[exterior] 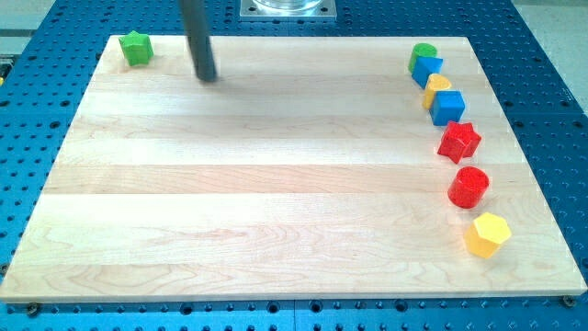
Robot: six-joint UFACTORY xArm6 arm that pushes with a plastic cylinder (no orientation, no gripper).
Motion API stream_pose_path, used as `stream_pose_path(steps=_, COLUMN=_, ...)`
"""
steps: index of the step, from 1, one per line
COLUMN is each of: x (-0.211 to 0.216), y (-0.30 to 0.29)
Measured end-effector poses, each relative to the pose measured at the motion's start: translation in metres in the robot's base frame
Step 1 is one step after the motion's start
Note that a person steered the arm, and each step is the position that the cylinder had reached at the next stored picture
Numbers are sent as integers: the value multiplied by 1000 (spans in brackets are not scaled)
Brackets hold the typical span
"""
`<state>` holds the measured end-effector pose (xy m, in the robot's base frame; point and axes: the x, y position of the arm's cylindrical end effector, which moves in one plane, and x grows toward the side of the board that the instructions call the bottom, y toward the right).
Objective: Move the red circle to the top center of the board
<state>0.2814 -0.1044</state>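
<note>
The red circle (469,187) lies near the board's right edge, between a red star (459,141) above it and a yellow hexagon (487,234) below it. My tip (207,77) is near the view's top left of the board, far to the left of the red circle and touching no block. The nearest block to the tip is a green star (137,48) at the top left corner.
A curved line of blocks runs down the right side: a green circle (424,53), a blue block (427,68), a yellow block (437,87), a blue cube (448,108). The wooden board (257,184) lies on a blue perforated table. A metal base (288,7) stands at the top centre.
</note>
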Motion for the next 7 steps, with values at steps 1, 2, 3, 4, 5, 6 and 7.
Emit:
stream_pose_path(steps=1, x=-5, y=59)
stream_pose_path(steps=2, x=-6, y=90)
stream_pose_path(steps=3, x=-27, y=153)
stream_pose_path(steps=4, x=-32, y=225)
stream_pose_path(steps=5, x=-58, y=268)
stream_pose_path(steps=6, x=-73, y=293)
stream_pose_path(steps=7, x=-43, y=400)
